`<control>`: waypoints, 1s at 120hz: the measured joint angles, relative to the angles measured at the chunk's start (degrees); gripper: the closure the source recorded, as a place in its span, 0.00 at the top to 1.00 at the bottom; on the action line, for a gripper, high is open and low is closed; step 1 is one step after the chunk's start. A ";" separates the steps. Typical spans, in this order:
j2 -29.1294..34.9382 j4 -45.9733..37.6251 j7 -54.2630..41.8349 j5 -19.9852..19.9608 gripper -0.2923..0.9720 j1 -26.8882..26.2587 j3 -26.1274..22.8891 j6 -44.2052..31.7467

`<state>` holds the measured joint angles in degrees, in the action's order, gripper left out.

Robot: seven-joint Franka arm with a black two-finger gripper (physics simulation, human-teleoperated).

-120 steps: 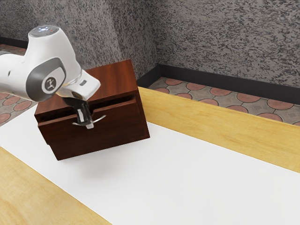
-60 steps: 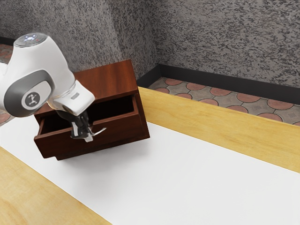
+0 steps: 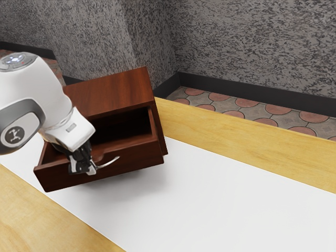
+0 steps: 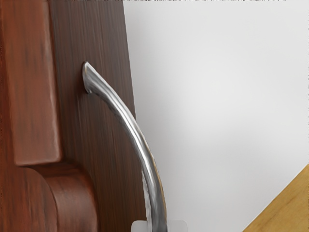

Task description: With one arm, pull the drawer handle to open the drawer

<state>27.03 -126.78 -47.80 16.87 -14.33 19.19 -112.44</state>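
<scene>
A dark red wooden cabinet [image 3: 113,92] stands on the white table strip at the exterior view's left. Its drawer [image 3: 131,155] is pulled partway out, so the dark hollow inside shows. A curved silver handle [image 3: 106,161] crosses the drawer front. My black gripper [image 3: 82,165] is shut on the middle of the handle. In the wrist view the handle [image 4: 130,128] arcs over the drawer front [image 4: 99,145] down toward my hand.
The white table surface [image 3: 210,194] stretches to the exterior view's right, bordered by light wooden strips [image 3: 247,136]. A grey speckled wall [image 3: 236,37] and a tiled floor [image 3: 252,110] lie behind. My white arm [image 3: 31,110] covers the cabinet's near corner.
My gripper has drawn back toward the exterior view's lower left with the handle in it, and the drawer has slid out from nearly shut to partway open.
</scene>
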 joint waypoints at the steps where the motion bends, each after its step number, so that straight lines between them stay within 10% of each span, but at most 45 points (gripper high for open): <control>1: 0.02 -0.03 0.02 0.01 0.14 0.03 -0.09 -0.01; 96: 0.33 2.02 0.17 -1.11 0.33 0.44 -3.24 0.81; 108: -0.55 9.89 0.13 -3.33 0.34 0.47 -4.13 3.82; 120: -13.88 39.07 0.08 -6.79 0.44 1.46 -4.01 15.24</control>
<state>13.15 -87.71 -47.72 10.08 -12.86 15.18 -97.20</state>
